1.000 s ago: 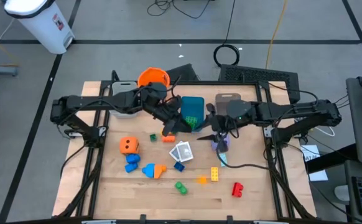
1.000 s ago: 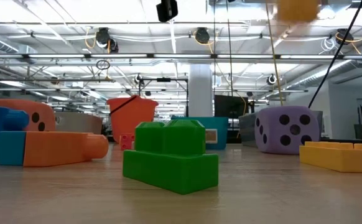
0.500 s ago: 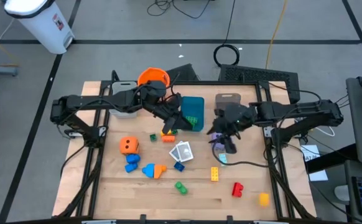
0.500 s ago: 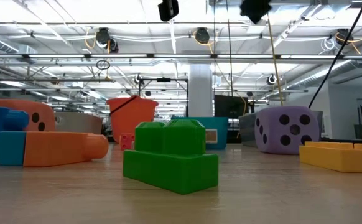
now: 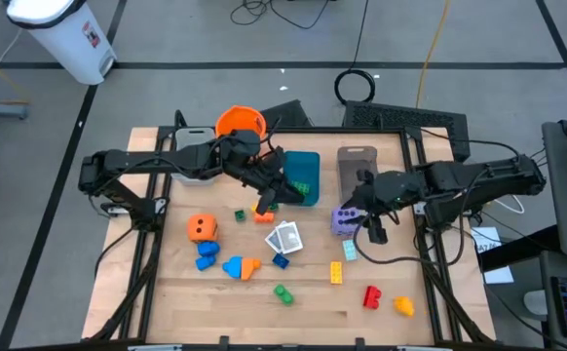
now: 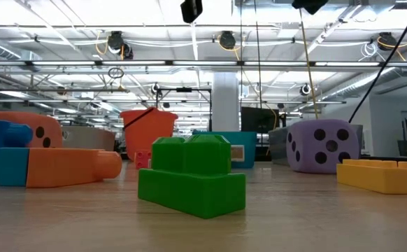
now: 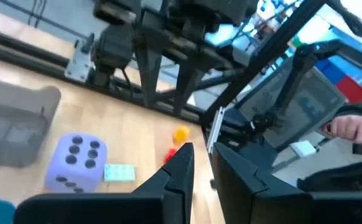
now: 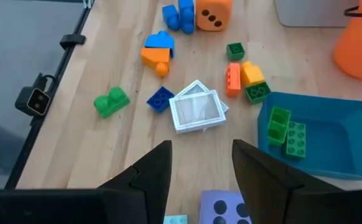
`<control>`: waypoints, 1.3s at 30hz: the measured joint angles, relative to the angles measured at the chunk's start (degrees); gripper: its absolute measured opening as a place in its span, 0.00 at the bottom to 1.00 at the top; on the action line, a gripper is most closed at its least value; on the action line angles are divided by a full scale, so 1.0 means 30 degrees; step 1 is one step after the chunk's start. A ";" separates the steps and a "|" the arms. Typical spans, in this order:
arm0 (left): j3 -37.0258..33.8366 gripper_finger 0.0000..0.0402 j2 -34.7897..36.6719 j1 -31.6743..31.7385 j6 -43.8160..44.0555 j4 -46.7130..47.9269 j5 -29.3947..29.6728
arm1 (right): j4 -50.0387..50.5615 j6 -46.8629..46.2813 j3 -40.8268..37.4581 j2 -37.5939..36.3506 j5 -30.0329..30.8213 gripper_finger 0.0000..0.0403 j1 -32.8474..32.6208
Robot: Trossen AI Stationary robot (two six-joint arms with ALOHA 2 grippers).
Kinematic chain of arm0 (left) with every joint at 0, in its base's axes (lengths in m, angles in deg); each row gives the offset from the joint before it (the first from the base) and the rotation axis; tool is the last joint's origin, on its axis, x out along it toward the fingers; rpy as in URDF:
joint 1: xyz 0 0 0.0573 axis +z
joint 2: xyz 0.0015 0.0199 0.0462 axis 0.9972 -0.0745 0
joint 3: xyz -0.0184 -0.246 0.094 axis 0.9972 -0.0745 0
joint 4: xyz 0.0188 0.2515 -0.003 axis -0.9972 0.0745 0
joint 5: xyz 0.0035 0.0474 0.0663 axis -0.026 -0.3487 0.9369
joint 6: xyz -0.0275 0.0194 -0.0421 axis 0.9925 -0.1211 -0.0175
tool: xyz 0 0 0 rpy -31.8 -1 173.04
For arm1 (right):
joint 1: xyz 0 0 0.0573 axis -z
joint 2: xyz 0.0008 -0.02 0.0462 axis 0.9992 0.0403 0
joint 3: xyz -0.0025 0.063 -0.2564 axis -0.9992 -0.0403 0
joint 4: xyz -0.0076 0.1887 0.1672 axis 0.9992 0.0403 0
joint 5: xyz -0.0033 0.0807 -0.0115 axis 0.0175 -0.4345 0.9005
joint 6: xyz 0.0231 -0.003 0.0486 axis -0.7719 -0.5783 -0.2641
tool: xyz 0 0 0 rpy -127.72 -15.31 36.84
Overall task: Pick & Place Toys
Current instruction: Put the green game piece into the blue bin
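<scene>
My left gripper (image 5: 269, 200): fingers closed, empty, above orange brick (image 5: 264, 215) beside teal tray (image 5: 303, 166). My right gripper (image 5: 373, 229): fingers parted, empty, just beside purple die (image 5: 344, 221)

Under my right gripper (image 8: 196, 174) I see the purple die (image 8: 221, 207), lilac with dark blue pips. Ahead of that gripper lies a stack of white cards (image 8: 197, 108) with grey print, a dark blue brick (image 8: 160, 98) touching it. Further out is a bright green brick (image 8: 111, 101), then a blue-and-orange piece (image 8: 156, 51). The orange die (image 8: 213, 14) beyond carries black pips, with blue bricks (image 8: 178, 15) beside it. To one side, the teal tray (image 8: 349, 134) holds lime green bricks (image 8: 287, 131). The bucket (image 8: 359, 37) is plain orange. My left gripper (image 5: 269, 198) hovers by an orange brick (image 5: 265, 215); past its dark fingers I see a yellow-orange piece (image 7: 181, 133) and a red one (image 7: 170, 154).
</scene>
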 joint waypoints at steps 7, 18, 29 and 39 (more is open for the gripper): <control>0.0000 0.16 0.0000 0.0487 0.0927 -0.3215 -0.0379 | 0.0000 0.0144 0.0000 -0.0141 -0.0007 0.40 0.0000; 0.0000 0.31 0.0007 0.0588 0.1393 -0.4437 -0.1774 | 0.0000 0.0226 0.0000 -0.0141 0.0000 0.40 0.0000; 0.0000 0.36 0.2240 -0.1097 -0.1181 0.6166 0.2918 | 0.0475 -0.0180 0.0000 -0.0141 0.0000 0.40 0.0000; -0.0015 0.36 0.2869 -0.3433 -0.1679 2.0056 0.9403 | 0.0437 -0.0270 0.0000 -0.0141 0.0138 0.40 0.0000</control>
